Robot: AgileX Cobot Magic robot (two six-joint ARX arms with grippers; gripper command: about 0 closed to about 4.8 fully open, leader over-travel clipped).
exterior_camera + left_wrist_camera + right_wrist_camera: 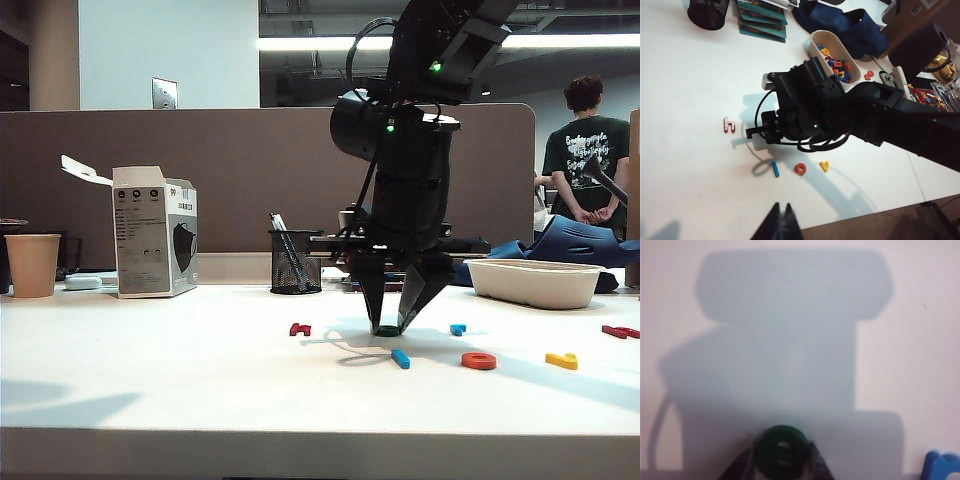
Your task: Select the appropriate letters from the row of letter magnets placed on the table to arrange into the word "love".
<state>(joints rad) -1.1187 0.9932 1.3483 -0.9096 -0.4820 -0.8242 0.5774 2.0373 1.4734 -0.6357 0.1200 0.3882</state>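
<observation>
On the white table point(150, 370), my right gripper point(388, 325) points straight down, its two fingers closed against the sides of the green rounded letter point(387, 330), which rests on the tabletop. The right wrist view shows that green letter point(781, 450) pinched between the fingertips point(812, 460). In front of it lie the blue bar point(401, 358), the orange ring point(479, 360) and the yellow angular piece point(562, 360) in a row. The left wrist view shows the same blue bar point(775, 169), ring point(800, 169) and yellow piece point(824, 165). My left gripper point(781, 207) hovers shut and empty, off to the side above the table.
A dark red h-like letter point(300, 328), a short blue piece point(458, 329) and a red piece point(620, 331) lie apart. Behind stand a white tray point(535, 282), a mesh pen cup point(295, 262), a cardboard box point(153, 232) and a paper cup point(32, 264).
</observation>
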